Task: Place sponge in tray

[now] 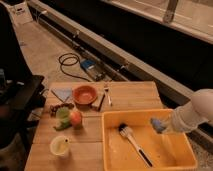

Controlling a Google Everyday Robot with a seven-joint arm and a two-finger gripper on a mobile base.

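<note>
The yellow tray sits on the right front of the wooden table. My white arm reaches in from the right edge. My gripper is at its end, above the tray's far right part, shut on the small blue sponge. The sponge is to the right of a black-handled brush lying in the tray. Whether the sponge touches the tray floor I cannot tell.
An orange bowl, a pale blue cloth, a fork and a small brown bar lie at the table's back. Fruit and a pale cup stand at the left. A dark stand is left of the table.
</note>
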